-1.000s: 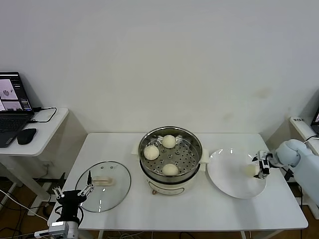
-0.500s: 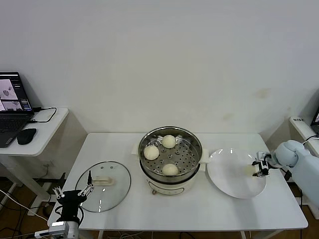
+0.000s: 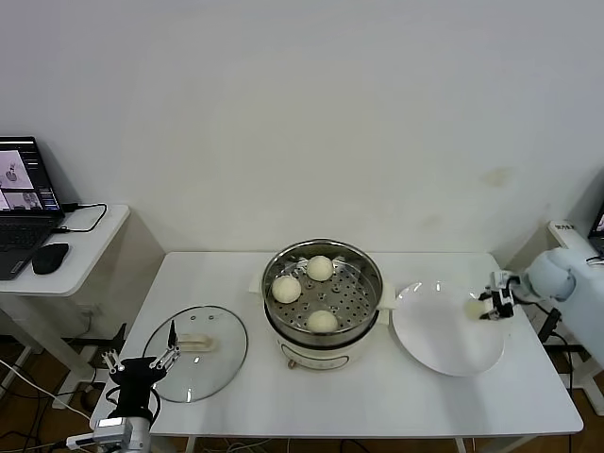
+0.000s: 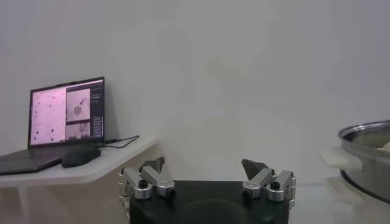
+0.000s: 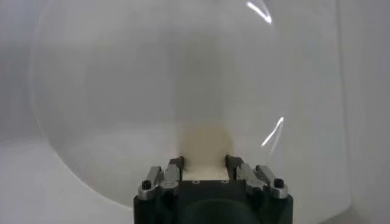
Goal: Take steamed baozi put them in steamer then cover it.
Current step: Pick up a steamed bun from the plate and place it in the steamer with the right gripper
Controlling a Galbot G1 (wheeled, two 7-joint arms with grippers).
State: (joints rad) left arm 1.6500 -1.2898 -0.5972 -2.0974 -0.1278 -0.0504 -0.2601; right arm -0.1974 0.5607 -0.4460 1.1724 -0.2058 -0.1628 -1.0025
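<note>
The steamer point(image 3: 323, 300) stands at the table's middle with three baozi on its perforated tray: one at the back point(image 3: 320, 267), one at the left point(image 3: 286, 289), one at the front point(image 3: 322, 322). My right gripper point(image 3: 483, 306) is shut on the fourth baozi point(image 3: 474, 305) and holds it above the right part of the white plate point(image 3: 444, 335); in the right wrist view this baozi point(image 5: 206, 145) sits between the fingers over the plate point(image 5: 122, 91). The glass cover point(image 3: 196, 349) lies flat on the table at the left. My left gripper point(image 3: 142, 366) is open and empty, parked at the table's front left corner.
A side desk at the far left holds a laptop point(image 3: 24, 193) and a mouse point(image 3: 49, 257). The steamer's rim point(image 4: 368, 152) shows in the left wrist view. A white unit point(image 3: 566, 231) stands beyond the table's right end.
My right gripper has lifted the baozi off the plate and moved it slightly toward the back. The left arm has barely moved.
</note>
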